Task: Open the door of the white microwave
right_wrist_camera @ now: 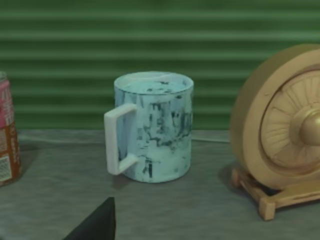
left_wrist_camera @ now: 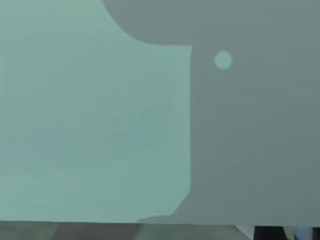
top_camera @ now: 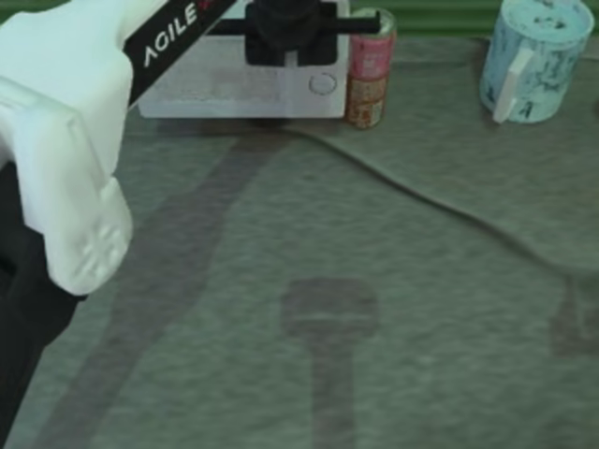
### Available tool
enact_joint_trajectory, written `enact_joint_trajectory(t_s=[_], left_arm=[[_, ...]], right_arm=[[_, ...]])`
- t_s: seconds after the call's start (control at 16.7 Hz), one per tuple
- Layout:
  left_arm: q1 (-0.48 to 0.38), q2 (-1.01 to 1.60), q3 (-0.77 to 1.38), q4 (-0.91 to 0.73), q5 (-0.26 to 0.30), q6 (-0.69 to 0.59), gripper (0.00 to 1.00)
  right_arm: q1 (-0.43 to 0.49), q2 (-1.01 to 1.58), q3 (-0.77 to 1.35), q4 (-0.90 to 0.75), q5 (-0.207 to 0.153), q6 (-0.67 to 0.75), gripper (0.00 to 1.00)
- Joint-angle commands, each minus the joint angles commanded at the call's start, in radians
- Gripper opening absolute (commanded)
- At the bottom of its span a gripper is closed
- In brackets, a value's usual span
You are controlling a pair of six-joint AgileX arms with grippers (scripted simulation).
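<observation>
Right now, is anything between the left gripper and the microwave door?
Nothing visible does. The left gripper is already over the white microwave, above its door. The can stands beside the microwave's right side, off that path.

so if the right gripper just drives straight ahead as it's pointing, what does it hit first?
Most likely the marbled mug, which stands near the middle of the right wrist view. A red can and a wooden wheel ornament flank it. Depth is unclear.

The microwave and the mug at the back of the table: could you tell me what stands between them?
A red drink can stands right beside the microwave; from the can to the mug the cloth is bare. The top view shows this.
</observation>
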Motion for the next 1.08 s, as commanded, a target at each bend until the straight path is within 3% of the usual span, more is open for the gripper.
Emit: enact_joint_trajectory(t_s=[0.42,1.08], left_arm=[[0.0,0.0,0.0,0.0,0.0,0.0,0.0],[-0.027,-0.176,-0.319,0.134,-0.014,-0.025,0.0]], right_arm=[[0.0,0.0,0.0,0.0,0.0,0.0,1.0],[0.0,0.0,0.0,0.0,0.0,0.0,1.0]])
